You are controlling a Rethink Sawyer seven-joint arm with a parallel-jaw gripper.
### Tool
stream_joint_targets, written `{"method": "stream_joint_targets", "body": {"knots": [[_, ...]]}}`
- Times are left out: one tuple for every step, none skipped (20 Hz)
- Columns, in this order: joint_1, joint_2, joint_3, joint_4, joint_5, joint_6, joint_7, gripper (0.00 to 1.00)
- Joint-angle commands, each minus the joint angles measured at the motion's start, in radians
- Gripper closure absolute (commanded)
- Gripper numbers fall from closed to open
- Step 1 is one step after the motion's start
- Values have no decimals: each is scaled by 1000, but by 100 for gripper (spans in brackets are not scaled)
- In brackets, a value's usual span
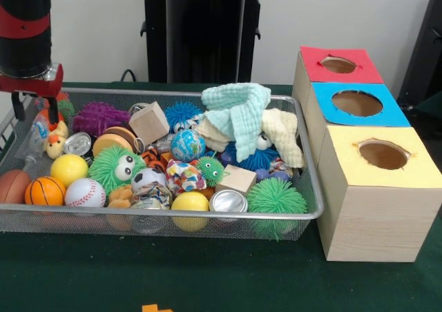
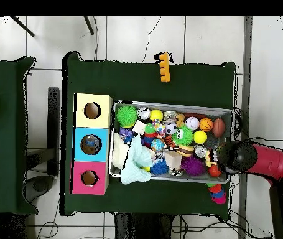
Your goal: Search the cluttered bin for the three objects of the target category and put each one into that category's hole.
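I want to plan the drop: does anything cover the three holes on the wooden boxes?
Nothing visible covers the red hole, the blue hole or the yellow hole; all three look open from above.

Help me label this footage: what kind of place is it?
Probably a robotics lab set up for a sorting test: a wire bin crammed with toys on a green-covered table, three wooden boxes with holes in coloured tops, and a red and black robot arm over the bin.

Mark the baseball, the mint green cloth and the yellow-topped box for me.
baseball (image 1: pixel 84 192): front view, centre of its white face.
mint green cloth (image 1: pixel 242 112): front view, middle of the folded heap.
yellow-topped box (image 1: pixel 407 177): front view, bare yellow top by the hole.
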Motion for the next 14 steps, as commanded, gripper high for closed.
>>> {"method": "stream_joint_targets", "body": {"knots": [[19, 80, 20, -42, -24, -9, -19, 0], [20, 92, 20, -49, -28, -19, -16, 0], [19, 102, 17, -45, -36, -40, -9, 0], [20, 120, 17, -53, -44, -59, -4, 0], [23, 140, 13, -56, -52, -86, 11, 0], [23, 161, 12, -65, -61, -111, 19, 0], [27, 187, 8, -74, -71, -139, 32, 0], [28, 206, 5, -83, -77, -159, 39, 0], [33, 226, 0, -92, -82, -179, 47, 0], [36, 238, -5, -98, -83, -187, 52, 0], [41, 243, -13, -93, -80, -194, 61, 0], [45, 247, -18, -92, -73, -190, 64, 0], [47, 243, -20, -83, -67, -188, 62, 0], [47, 245, -21, -81, -61, -185, 59, 0]]}}
